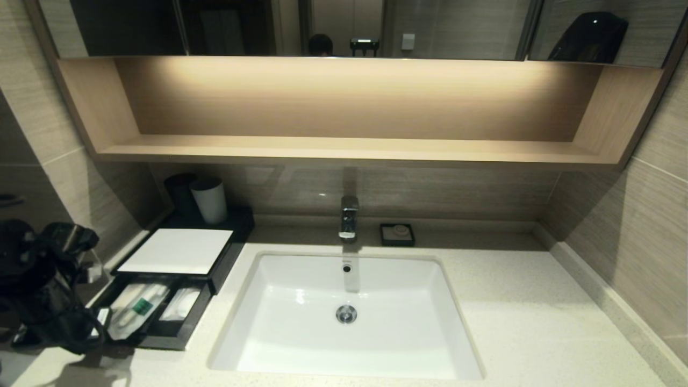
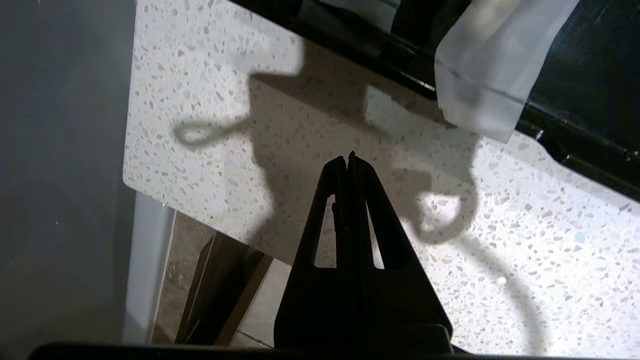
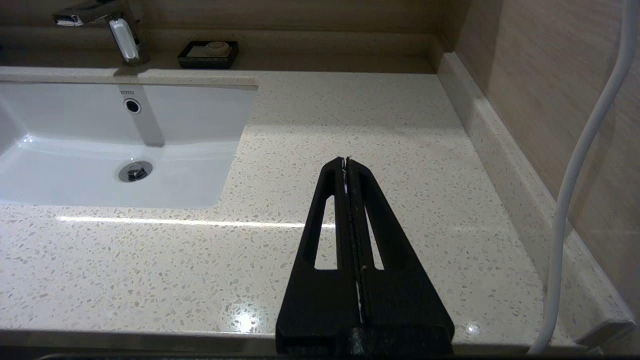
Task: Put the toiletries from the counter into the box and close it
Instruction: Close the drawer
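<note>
Left arm sat at the far left edge of the head view, lower half of the frame, just beside the box's open drawer. Left gripper (image 2: 348,159) had its fingers pressed together on nothing, hanging over bare counter (image 2: 210,65) near its outer corner. Reads as parked between jobs, or lining up to push the drawer in; can't tell which.

Box (image 1: 177,250) stood at lower left of the head view, on the counter left of the sink (image 1: 344,312), white top panel in place and drawer pulled out toward the camera. Toiletries (image 1: 141,305) lay in the drawer compartments: green-labelled packets in the left one, a whitish packet (image 1: 180,303) in the right. One wrapper end (image 2: 480,65) overhung the drawer's front edge in the left wrist view, likely to snag when the drawer shuts. Judging by this, loading looked done, closing still open.

No packets visible on the counter around the sink.

Right gripper (image 3: 347,161) hung over the counter right of the sink, lower centre of its own view, fingers together, empty, idle.
</note>
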Available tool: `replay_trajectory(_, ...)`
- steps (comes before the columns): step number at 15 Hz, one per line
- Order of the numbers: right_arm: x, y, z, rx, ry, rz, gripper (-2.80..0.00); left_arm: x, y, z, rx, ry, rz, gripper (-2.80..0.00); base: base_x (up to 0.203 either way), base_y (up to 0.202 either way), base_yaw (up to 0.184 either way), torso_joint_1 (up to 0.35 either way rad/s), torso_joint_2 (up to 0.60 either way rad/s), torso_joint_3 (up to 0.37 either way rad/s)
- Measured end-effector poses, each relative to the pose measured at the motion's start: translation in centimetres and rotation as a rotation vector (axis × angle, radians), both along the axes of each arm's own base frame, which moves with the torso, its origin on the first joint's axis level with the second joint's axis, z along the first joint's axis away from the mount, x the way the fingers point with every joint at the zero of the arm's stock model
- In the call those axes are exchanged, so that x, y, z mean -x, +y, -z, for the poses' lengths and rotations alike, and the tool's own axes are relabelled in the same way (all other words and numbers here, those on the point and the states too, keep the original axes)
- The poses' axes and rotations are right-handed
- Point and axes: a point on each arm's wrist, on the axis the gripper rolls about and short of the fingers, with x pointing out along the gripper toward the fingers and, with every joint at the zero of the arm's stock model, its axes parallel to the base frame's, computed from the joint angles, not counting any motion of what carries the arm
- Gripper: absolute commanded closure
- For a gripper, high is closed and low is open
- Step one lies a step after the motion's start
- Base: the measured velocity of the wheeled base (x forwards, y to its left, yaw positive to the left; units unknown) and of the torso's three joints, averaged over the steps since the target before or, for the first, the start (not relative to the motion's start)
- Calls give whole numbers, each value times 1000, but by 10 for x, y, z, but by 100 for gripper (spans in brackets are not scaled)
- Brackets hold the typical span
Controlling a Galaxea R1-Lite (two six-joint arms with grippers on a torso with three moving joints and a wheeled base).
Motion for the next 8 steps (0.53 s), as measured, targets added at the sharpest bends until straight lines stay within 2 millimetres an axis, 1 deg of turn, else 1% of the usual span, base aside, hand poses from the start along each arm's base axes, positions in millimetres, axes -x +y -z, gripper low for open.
replay_trajectory(8, 0, 0, 0, 0, -1, 0, 0, -17, 5, 5, -3, -15, 1, 0, 0, 0, 0, 0, 0, 0)
